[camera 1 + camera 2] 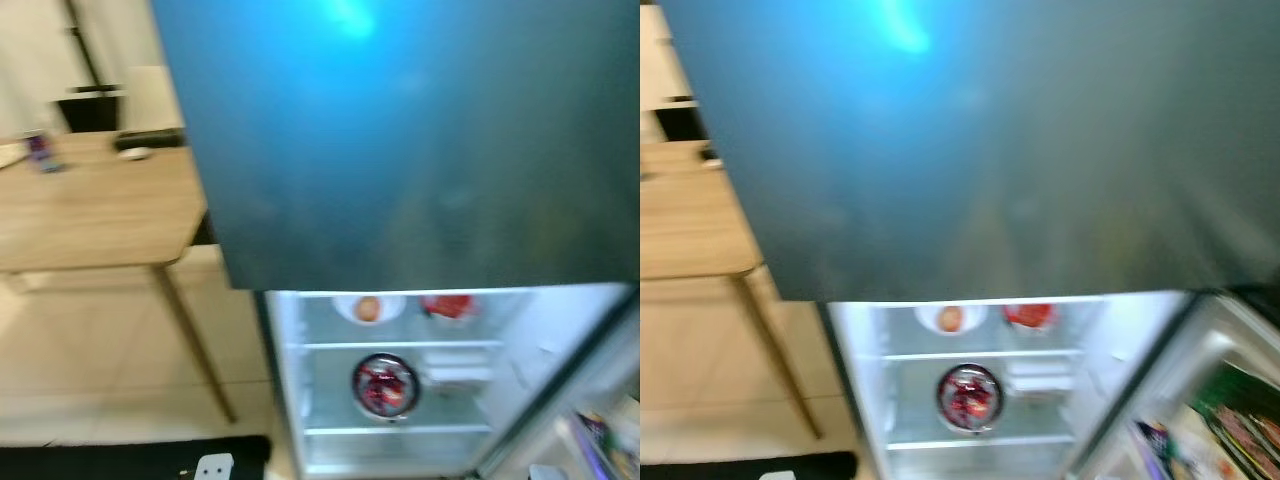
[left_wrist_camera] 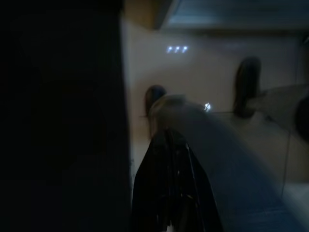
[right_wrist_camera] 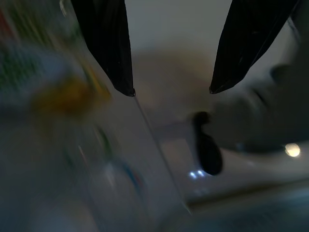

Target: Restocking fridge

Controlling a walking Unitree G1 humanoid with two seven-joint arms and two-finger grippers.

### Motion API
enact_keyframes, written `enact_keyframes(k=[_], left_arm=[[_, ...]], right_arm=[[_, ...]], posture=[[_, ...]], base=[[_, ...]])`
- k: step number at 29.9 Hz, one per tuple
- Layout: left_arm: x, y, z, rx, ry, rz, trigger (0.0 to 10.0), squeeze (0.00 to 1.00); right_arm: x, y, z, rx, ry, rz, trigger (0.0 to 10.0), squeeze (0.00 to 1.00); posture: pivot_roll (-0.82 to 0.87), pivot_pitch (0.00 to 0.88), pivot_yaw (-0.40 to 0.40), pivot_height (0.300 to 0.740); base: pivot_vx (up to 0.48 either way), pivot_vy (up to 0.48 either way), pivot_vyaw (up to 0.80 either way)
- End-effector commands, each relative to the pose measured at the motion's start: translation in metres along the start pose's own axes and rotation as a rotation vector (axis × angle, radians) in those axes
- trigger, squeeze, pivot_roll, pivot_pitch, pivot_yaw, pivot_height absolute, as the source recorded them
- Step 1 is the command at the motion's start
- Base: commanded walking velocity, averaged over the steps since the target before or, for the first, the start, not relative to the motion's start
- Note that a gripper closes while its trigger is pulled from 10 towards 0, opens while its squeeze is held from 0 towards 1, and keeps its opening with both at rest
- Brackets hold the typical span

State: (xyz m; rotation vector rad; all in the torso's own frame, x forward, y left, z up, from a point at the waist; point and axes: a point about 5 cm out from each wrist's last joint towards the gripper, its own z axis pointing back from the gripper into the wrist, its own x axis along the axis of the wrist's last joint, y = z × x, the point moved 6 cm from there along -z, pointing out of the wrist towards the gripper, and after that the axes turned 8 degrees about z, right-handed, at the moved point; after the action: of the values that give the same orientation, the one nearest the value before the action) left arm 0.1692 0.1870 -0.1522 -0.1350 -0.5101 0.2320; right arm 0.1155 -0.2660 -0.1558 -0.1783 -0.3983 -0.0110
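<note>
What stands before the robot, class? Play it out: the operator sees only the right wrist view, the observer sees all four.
Observer: The head views show a tall dark teal fridge. Its lower compartment is open and lit.
Operator: Is there anything on the shelves?
Observer: On the upper shelf there is a white bowl holding a round orange thing, beside a blurred red item. The shelf below holds a round bowl of dark red food.
Operator: What is on the robot's left?
Observer: A light wooden table stands beside the fridge.
</note>
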Motion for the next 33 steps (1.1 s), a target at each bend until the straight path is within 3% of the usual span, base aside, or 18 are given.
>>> enact_keyframes(k=[1, 27, 33], left_arm=[[-0.0124, 0.0021, 0.0018, 0.008, 0.031, 0.009, 10.0, 0.00], [-0.0149, -0.0003, 0.0017, 0.001, 0.036, 0.004, 10.0, 0.00], [-0.0153, -0.0006, 0.0018, -0.001, 0.036, 0.003, 10.0, 0.00]], right_arm=[[0.0264, -0.0013, -0.0026, -0.003, -0.069, -0.005, 10.0, 0.00], [0.0281, -0.0019, -0.0027, -0.006, -0.072, -0.003, 10.0, 0.00], [0.0258, -0.0014, -0.0027, -0.002, -0.064, -0.009, 10.0, 0.00]], posture=[[-0.08, 0.000, 0.000, 0.740], [-0.08, 0.000, -0.001, 0.740], [-0.08, 0.000, -0.001, 0.740]], base=[[-0.334, 0.000, 0.00], [-0.340, 0.000, 0.00], [-0.342, 0.000, -0.80]])
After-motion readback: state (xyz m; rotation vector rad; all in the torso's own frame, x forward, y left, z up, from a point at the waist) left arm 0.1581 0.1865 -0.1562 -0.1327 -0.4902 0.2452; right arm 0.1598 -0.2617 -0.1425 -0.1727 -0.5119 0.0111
